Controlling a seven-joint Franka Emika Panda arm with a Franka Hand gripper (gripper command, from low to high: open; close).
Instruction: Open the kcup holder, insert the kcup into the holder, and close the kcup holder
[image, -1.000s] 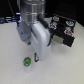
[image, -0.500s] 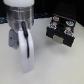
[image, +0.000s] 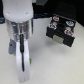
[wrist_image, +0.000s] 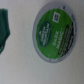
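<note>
The kcup (wrist_image: 54, 31) fills much of the wrist view: a white pod with a round green foil top, lying on the white table. In the exterior view my gripper (image: 23, 69) hangs low over that spot and hides nearly all of the pod; only a green speck (image: 31, 60) shows beside it. The fingers stand apart and hold nothing. The kcup holder (image: 62, 27), a black box, stands at the exterior view's right, well away from the gripper. Its top holds pods with white and red tops.
The white table (image: 55, 65) runs bare between the gripper and the holder. A dark green shape (wrist_image: 5, 27) sits at the edge of the wrist view beside the pod; I cannot tell what it is.
The arm has swung down and toward the camera, over the spot where the green pod lay. The pod, plainly seen a second ago, is now covered by the gripper in the exterior view.
</note>
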